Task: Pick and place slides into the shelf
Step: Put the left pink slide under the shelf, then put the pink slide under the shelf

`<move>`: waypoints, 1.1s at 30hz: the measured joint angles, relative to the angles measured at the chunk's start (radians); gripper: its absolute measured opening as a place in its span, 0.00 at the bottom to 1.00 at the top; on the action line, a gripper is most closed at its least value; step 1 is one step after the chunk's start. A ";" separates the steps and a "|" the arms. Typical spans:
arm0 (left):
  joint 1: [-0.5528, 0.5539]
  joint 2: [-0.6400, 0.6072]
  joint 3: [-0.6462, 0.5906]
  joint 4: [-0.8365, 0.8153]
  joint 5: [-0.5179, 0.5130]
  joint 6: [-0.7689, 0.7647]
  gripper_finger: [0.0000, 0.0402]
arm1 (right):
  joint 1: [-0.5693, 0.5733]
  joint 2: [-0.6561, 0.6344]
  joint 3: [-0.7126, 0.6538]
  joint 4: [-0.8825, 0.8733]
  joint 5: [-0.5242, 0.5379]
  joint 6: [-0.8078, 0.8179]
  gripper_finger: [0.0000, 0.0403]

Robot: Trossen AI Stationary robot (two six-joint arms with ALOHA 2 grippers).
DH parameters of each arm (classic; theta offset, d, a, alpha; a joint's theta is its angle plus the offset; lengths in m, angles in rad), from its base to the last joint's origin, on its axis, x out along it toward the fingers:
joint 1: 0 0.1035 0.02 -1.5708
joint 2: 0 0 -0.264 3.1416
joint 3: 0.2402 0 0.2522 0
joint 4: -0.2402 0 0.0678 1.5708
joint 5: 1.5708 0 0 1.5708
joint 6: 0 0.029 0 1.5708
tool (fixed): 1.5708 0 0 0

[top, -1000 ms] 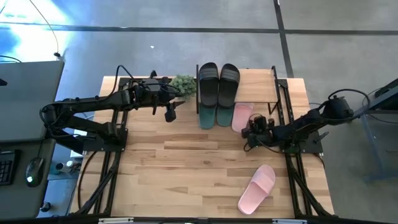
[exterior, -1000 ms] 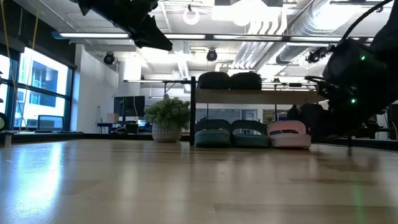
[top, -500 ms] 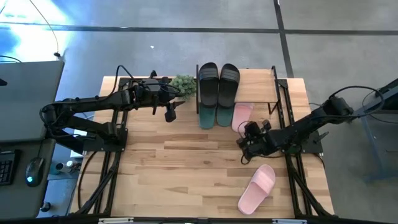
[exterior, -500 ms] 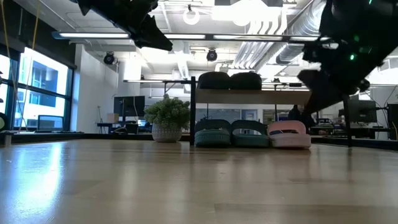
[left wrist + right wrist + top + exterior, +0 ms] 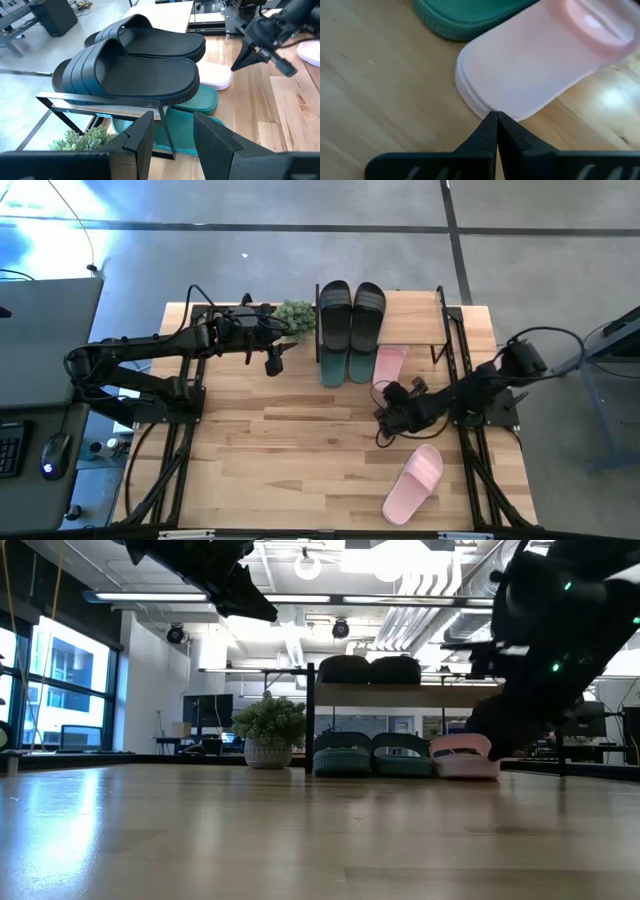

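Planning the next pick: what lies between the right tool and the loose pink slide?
Only bare tabletop, in the high view, separates the shut right tool from the loose pink slide.

Bright, even overhead light falls on the wooden table [image 5: 300, 440]. In the low view, ceiling lamps [image 5: 400, 560] glare and the arms show as dark silhouettes. The pink slide [image 5: 545, 65] in the right wrist view is soft and blurred.

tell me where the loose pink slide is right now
In the high view the loose pink slide lies on the table's near right part, apart from the shelf, just on the near side of the right hand.
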State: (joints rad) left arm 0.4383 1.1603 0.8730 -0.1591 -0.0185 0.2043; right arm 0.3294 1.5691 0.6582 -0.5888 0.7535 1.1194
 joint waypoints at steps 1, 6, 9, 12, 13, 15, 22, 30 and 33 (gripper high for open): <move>0.000 0.000 0.000 0.000 0.000 0.000 0.30 | -0.008 0.015 0.000 0.012 -0.001 -0.010 0.00; 0.000 0.000 0.000 0.000 0.000 0.000 0.30 | -0.059 0.052 0.001 0.033 0.000 -0.026 0.00; 0.000 0.000 0.000 0.000 0.000 0.000 0.30 | -0.070 0.054 0.001 0.031 -0.006 -0.027 0.00; 0.000 0.000 0.000 0.000 0.000 0.000 0.30 | -0.072 0.051 0.001 0.029 -0.005 -0.013 0.00; 0.000 0.000 0.000 0.000 0.000 0.000 0.30 | -0.072 0.050 0.001 0.029 -0.006 -0.012 0.00; 0.000 0.000 0.000 0.000 0.000 0.000 0.30 | -0.068 0.050 0.001 0.026 -0.005 -0.002 0.00; 0.000 0.000 0.000 0.000 0.000 0.000 0.30 | -0.060 0.052 -0.003 -0.012 0.010 0.025 0.00; 0.000 0.000 0.000 0.000 0.000 0.000 0.30 | 0.011 -0.007 0.035 -0.059 0.028 0.025 0.00; 0.000 0.000 0.000 0.000 0.000 0.000 0.30 | 0.050 -0.044 0.093 -0.126 0.034 -0.003 0.00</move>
State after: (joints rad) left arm 0.4381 1.1603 0.8730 -0.1589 -0.0185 0.2043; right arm 0.3798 1.5248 0.7512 -0.7152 0.7878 1.1159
